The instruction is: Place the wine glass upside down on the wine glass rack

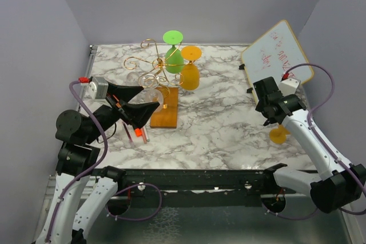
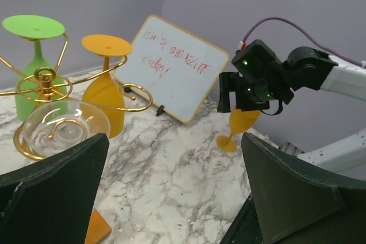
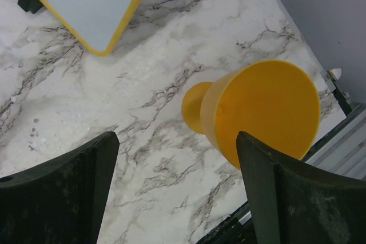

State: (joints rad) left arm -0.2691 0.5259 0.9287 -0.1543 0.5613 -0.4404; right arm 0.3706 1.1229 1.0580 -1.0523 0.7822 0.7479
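Orange, apparently plastic: the loose wine glass, foot down on the marble table, well to the right of the wine glass rack. Not yet hung, so likely the one to move. Directly above it, the right gripper, spread wide and touching nothing, bowl closer to one finger than the other; reads as a line-up for a grasp.

Already on the rack, feet up and bowls down, at its far side: green glass and orange twin. Just at the rack's near side, the left gripper, also gaping and empty, beside a clear glass lodged in a spiral. Hard to tell there: hung properly, or merely resting.

Stem of the loose glass mostly hidden behind its bowl from the right wrist; upright or leaning, cannot say. Red scrawl on the whiteboard, right of the rack and farther back, illegible.
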